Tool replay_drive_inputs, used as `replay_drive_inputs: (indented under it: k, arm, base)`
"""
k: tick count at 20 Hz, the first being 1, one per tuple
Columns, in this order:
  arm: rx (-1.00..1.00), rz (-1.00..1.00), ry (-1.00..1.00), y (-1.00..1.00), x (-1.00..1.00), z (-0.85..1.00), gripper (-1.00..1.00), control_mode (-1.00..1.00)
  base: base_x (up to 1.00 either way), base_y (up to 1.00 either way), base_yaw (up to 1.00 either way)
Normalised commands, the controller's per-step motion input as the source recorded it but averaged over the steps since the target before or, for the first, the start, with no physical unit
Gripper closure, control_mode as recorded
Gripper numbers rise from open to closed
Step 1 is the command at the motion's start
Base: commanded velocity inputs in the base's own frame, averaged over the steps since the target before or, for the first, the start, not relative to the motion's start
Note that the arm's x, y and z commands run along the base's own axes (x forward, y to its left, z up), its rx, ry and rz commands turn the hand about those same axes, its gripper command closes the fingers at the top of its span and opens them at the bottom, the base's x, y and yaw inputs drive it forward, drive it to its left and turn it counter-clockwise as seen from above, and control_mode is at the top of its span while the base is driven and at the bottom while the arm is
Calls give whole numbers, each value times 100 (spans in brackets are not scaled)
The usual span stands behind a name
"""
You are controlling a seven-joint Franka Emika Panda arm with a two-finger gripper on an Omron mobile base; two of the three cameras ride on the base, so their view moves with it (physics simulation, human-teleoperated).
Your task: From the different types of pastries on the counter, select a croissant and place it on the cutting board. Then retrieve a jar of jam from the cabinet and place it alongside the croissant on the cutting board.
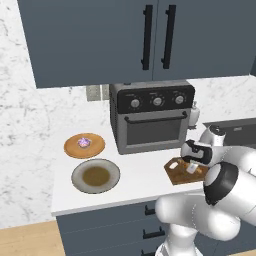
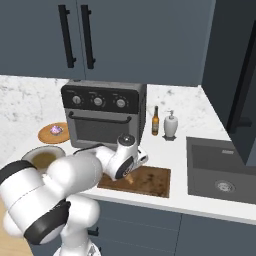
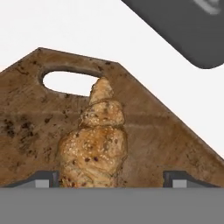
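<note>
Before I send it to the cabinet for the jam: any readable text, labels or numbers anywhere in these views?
None readable.
Toaster oven: marks around its three knobs, too small to read.
Brown bottle: no label legible.
Soap dispenser: plain.
Cutting board and croissant: no text.

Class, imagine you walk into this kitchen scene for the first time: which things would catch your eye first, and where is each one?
The white arm bends low over the counter, its open gripper just above a golden croissant lying on the wooden cutting board, one tip over the board's handle slot. Behind stands a dark toaster oven under closed cabinets, with a purple-topped pastry on a wooden plate to its left.
</note>
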Motion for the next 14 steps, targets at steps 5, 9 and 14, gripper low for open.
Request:
replay_drive_inputs:
  k: [5,9,14]
  arm:
    - [0,-1,-7,0,-2,38,-100,-100]
    - [0,0,0,0,-1,47,-100,-100]
    - [0,0,0,1,-3,47,-100,-100]
  base:
    - [0,0,0]
    - [0,0,0]
    - [0,0,0]
